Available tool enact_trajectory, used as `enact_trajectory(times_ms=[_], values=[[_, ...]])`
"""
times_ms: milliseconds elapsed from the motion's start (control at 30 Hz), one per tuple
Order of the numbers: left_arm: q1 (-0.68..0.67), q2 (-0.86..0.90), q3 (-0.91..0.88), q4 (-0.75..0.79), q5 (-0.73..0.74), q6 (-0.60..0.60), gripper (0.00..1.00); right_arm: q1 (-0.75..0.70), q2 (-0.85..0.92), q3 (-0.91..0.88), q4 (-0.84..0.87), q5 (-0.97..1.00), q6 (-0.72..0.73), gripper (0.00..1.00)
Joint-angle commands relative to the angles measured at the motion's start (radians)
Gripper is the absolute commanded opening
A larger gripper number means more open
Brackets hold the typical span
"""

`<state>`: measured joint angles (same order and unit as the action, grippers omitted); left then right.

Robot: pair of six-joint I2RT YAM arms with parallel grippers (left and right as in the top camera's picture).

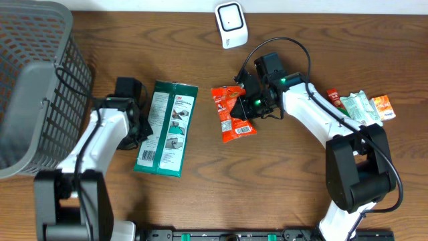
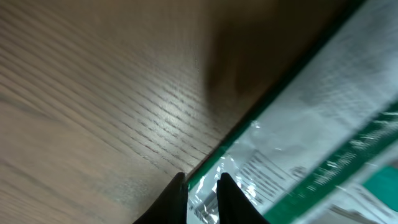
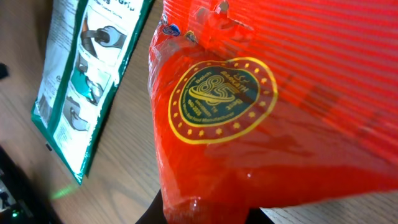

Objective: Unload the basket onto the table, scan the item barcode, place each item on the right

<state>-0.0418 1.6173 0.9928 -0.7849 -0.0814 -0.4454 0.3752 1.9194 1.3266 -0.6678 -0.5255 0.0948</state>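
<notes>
brown wood bench under both arms, with the white scanner at its far edge. just in front of the scanner is the red snack packet, pinched in my right hand, its gold-ringed seal facing the wrist camera. left of the scanner and nearer me the green packet lies flat. my left hand is narrow, just above its green edge.
</notes>
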Motion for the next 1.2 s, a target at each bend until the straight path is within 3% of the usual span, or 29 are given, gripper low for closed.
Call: enact_trajectory(times_ms=[0, 233, 467, 800, 1167], values=[[-0.003, 0.066, -0.009, 0.005, 0.003, -0.024, 0.19, -0.002, -0.012, -0.001, 0.002, -0.003, 0.001, 0.01], [-0.003, 0.176, -0.009, 0.022, 0.092, -0.019, 0.15, -0.010, -0.013, -0.001, -0.001, -0.003, 0.000, 0.01], [-0.003, 0.177, -0.006, 0.026, 0.160, 0.049, 0.11, -0.018, -0.014, -0.001, -0.003, -0.003, 0.000, 0.01], [-0.003, 0.059, -0.005, 0.027, 0.176, 0.055, 0.11, -0.018, -0.023, -0.001, -0.002, -0.003, -0.015, 0.01], [-0.003, -0.164, 0.057, -0.034, 0.175, 0.174, 0.13, -0.018, -0.086, 0.014, 0.023, -0.063, -0.014, 0.01]])
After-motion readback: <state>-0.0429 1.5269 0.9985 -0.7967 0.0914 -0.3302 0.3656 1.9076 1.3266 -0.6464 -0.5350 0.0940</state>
